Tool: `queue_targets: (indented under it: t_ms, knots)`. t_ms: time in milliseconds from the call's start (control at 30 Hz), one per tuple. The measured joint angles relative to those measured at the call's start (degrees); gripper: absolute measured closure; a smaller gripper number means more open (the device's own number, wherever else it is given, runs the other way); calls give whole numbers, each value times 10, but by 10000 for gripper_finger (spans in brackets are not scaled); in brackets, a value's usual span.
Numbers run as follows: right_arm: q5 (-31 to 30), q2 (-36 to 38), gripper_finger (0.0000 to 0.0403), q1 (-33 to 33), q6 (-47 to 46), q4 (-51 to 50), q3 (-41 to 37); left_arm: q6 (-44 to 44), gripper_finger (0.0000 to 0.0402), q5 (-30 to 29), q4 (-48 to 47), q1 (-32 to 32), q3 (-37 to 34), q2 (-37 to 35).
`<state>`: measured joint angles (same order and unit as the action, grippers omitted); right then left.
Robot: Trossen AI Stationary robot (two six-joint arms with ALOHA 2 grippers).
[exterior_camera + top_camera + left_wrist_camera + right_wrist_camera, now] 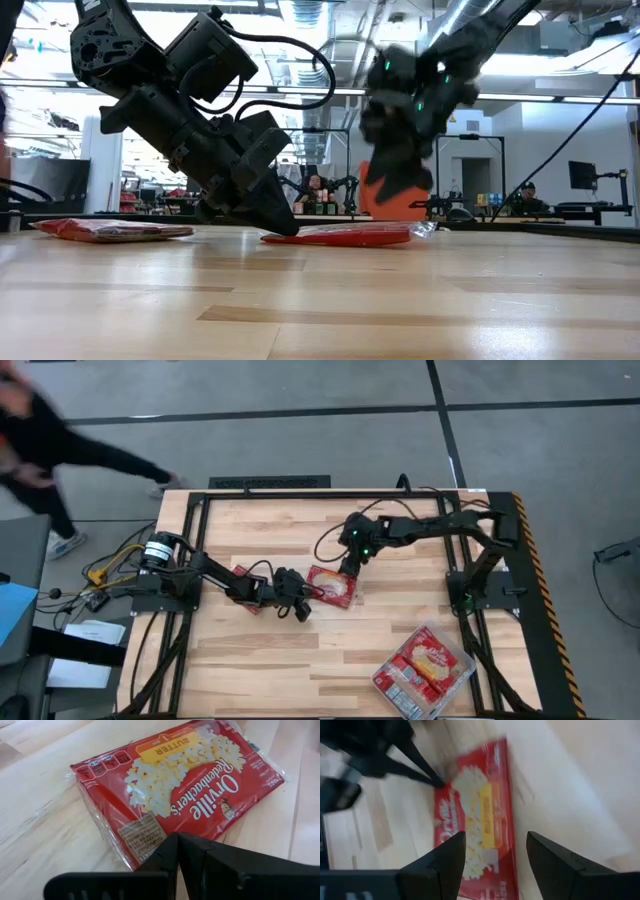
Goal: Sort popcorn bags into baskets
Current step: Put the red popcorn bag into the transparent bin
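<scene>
A red popcorn bag (333, 585) lies flat on the table's middle; it also shows as the bag (190, 785) and the bag (480, 815). My left gripper (177, 840) is shut, its tips at that bag's left edge. My right gripper (495, 855) is open and hovers above the same bag, one finger on either side without touching. A second red bag (110, 230) lies flat beneath my left arm (215, 575). The clear tray (385, 682) at the near right holds several packets. My left gripper's shut fingertips (172, 845) meet the bag's left edge (145, 847), by the printed label. The fingers slant down from the table's left (280, 225). The bag lies flat on the wood. Whether any wrapper is caught between the tips, I cannot tell.
A person (40, 440) moves on the floor beyond the table's far left corner. Black frame rails (330, 493) run along the table's edges. Bare wood (300, 660) stretches between the middle bag and the tray.
</scene>
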<state>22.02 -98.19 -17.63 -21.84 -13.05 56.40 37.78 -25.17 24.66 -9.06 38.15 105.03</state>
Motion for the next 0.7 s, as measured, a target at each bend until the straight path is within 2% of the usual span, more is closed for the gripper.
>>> queue_targets:
  t_ms: [267, 367, 500, 600, 700]
  knots:
    - [45, -73, 158, 1, 3, 29, 2, 0, 401, -3, -12, 0, 1, -1]
    - [80, -89, 158, 15, 3, 36, 5, 3, 401, -4, -13, 0, 0, 0]
    - [95, -103, 159, 40, 8, 36, 12, 4, 401, -8, -15, 0, 0, -1]
    - [88, -107, 177, 53, 9, 35, 18, 4, 401, -8, -13, 0, 0, 0]
    - [63, -106, 230, 62, 8, 30, 24, 4, 401, -8, -11, 0, 0, 0]
